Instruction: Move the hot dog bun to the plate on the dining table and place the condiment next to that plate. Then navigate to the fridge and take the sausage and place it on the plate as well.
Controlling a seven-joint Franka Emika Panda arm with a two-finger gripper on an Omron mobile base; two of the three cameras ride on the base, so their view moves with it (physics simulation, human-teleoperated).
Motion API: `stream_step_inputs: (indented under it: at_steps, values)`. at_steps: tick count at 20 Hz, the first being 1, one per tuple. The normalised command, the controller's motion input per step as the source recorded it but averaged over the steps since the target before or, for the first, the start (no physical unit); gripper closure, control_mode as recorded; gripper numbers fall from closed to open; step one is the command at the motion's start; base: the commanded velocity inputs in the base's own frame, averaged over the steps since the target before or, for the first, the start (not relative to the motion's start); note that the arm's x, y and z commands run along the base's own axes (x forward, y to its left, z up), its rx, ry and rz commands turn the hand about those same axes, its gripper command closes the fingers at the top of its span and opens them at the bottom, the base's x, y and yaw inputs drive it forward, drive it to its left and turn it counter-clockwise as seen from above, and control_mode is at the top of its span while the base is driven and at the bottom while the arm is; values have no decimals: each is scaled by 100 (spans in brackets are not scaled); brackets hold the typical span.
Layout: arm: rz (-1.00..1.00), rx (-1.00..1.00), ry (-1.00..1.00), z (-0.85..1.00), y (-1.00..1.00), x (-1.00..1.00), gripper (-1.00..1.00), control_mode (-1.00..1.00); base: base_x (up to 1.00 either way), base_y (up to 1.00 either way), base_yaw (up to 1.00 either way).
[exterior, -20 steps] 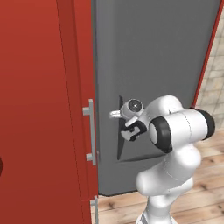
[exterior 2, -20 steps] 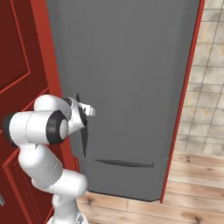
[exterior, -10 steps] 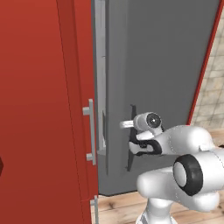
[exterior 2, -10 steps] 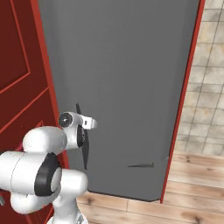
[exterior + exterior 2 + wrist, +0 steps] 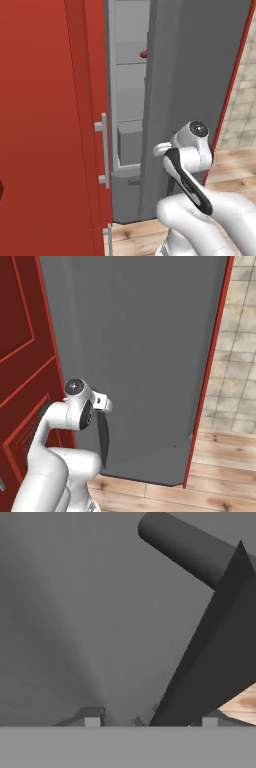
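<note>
While the fridge stands part-open, its big grey door swung out toward the robot, the gap at the door's left edge shows grey inner shelves and a drawer-like box lower down. Red cabinet w/ a grey bar handle sits just beside the fridge on the left; wood floor below.

Arm is low, right against the door's edge; the door handle runs as a dark wedge down the right of the hand view, in between the claw's fingers. Fingertips stand apart w/ the door handle visibly between them, so the claw looks set around it, tho the tips are barely in shot.

Sausage: only a small reddish-brown bit peeks past the door edge, on an upper shelf, well above the arm. Rest hidden by the door.

Handling, as a guess: light, smallish, somewhat soft & rounded, prob. a bit slick, so it can roll or squirt out of a hard pinch. Best hold looks like across the middle of its length, jaws square to the long axis, moderate squeeze. Door prob. needs to go wider first, since the reach to that shelf is blocked.
</note>
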Motion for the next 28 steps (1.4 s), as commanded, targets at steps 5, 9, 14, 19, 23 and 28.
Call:
stream_step_inputs:
  at_steps: [5,9,14,19,23,28]
  values:
    - [0,0,3,50,-29,-100,-100,-100,0,0,0]
    - [0,0,0,86,-33,-98,-100,-100,0,0,0]
    - [0,0,0,100,-12,-78,-100,-100,0,0,0]
    - [0,-6,0,100,0,-87,-100,-100,0,0,0]
    - [0,-11,0,100,0,-74,-100,-100,0,0,0]
    - [1,-7,-4,57,0,-47,-100,-100,0,0,0]
